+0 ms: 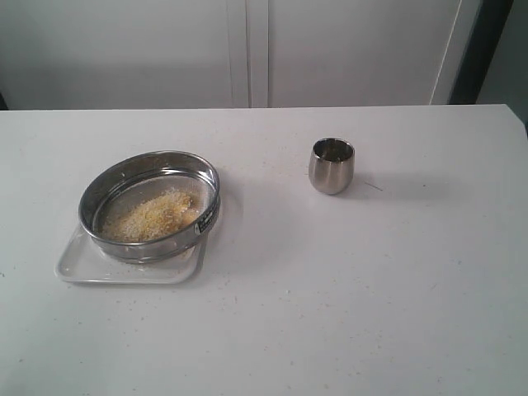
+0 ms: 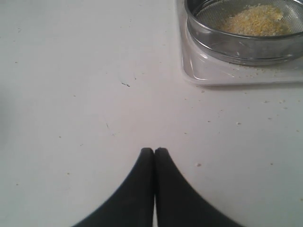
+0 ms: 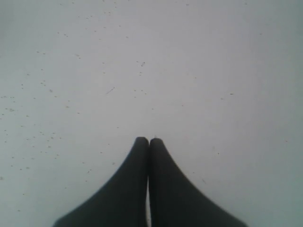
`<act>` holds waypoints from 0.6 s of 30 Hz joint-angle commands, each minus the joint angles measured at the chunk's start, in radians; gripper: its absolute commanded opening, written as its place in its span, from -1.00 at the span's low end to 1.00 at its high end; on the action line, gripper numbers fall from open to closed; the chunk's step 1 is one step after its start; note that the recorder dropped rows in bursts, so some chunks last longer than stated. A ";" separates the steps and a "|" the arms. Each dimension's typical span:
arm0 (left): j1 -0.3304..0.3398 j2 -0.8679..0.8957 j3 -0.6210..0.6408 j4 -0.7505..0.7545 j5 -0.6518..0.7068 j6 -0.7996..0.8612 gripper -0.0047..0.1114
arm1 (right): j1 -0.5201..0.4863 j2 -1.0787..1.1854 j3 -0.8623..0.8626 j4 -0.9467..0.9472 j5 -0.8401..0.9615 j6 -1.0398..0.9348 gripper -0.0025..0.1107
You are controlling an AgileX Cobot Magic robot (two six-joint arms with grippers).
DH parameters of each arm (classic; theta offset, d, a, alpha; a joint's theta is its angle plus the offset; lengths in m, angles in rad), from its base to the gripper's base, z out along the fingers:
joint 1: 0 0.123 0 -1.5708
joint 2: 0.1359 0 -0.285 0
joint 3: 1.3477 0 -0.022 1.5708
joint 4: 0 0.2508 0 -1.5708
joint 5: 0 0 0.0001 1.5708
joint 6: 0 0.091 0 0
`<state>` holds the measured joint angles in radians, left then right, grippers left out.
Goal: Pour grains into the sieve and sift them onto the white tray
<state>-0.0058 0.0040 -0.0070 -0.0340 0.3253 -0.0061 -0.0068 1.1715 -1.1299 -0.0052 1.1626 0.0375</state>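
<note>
- The sieve point(image 1: 165, 243) sits on the white tray point(image 1: 82, 266), toward the counter's point(image 1: 346, 280) left edge in the exterior view, with its far side overhanging the tray's rim.
- The grains point(image 1: 157, 216) lie in a yellow-white heap on the sieve's mesh, and stray specks dot the counter beside the tray.
- A steel cup point(image 1: 332, 166) stands upright, well apart from the sieve and nearer the counter's far edge.
- The left claw point(image 2: 154, 151) is pressed together and empty, apart from the tray.
- The right claw point(image 3: 149, 140) is pressed together and empty, over speckled counter.

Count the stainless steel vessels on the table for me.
2. The sieve rests on the white tray at the left of the exterior view, with grains inside. The small steel cup stands upright, apart, to its right and farther back. None appears hidden.
</note>
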 commanded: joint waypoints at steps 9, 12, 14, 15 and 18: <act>-0.007 -0.004 0.007 0.000 -0.184 0.006 -0.92 | -0.005 -0.006 0.003 -0.007 -0.018 0.001 -0.96; -0.007 -0.004 0.007 0.000 -0.200 0.006 -0.92 | -0.005 -0.006 0.003 -0.007 -0.020 0.001 -0.96; -0.007 -0.004 0.007 -0.007 -0.226 -0.006 -0.92 | -0.005 -0.006 0.003 -0.007 -0.020 0.001 -0.96; -0.007 -0.004 0.007 -0.014 -0.242 -0.020 -0.92 | -0.005 -0.006 0.003 -0.005 -0.020 0.001 -0.96; -0.007 -0.004 0.007 -0.016 -0.288 -0.025 -0.92 | -0.005 -0.006 0.003 -0.007 -0.020 0.001 -0.96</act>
<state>-0.0058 0.0040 -0.0052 -0.0361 0.0862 -0.0174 -0.0068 1.1715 -1.1299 -0.0052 1.1491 0.0375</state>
